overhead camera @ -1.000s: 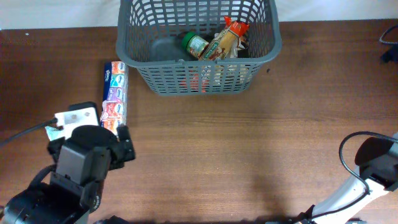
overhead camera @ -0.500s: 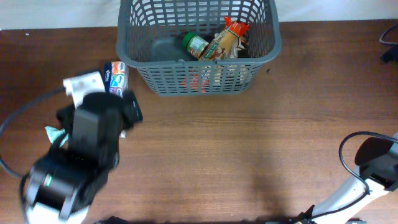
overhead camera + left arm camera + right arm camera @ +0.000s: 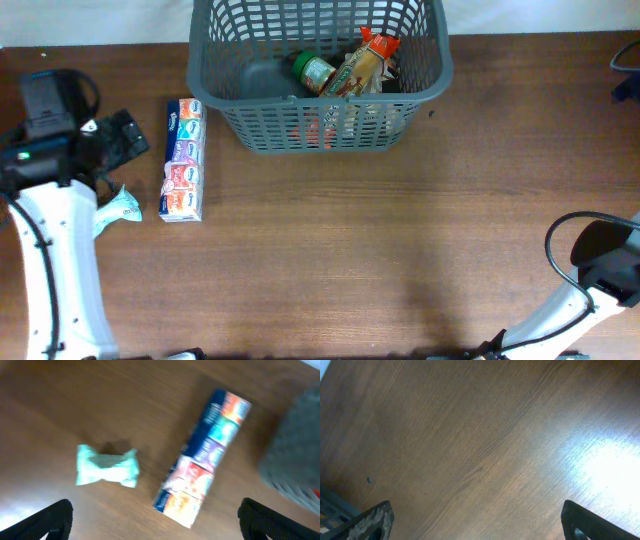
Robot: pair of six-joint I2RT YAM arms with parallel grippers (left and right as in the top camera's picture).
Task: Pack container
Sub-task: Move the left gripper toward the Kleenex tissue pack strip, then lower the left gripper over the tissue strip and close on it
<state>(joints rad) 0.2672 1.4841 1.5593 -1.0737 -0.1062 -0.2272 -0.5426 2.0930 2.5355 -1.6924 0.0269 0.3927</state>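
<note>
The dark grey lattice container stands at the back of the table; it holds a green-lidded jar and an orange-topped snack bag. A long colourful pack lies left of the container; it also shows in the left wrist view. A small mint-green packet lies left of the pack and shows in the left wrist view. My left gripper is open and empty, above the table left of the pack; its fingers frame both items. My right gripper is open and empty over bare wood.
The right arm's base and cable sit at the front right corner. Part of the right arm's gripper shows at the right edge. A corner of the container shows at the lower left of the right wrist view.
My left arm has swung from the front left down and away to the far left, uncovering the colourful pack and the mint-green packet. The right arm has not moved.
</note>
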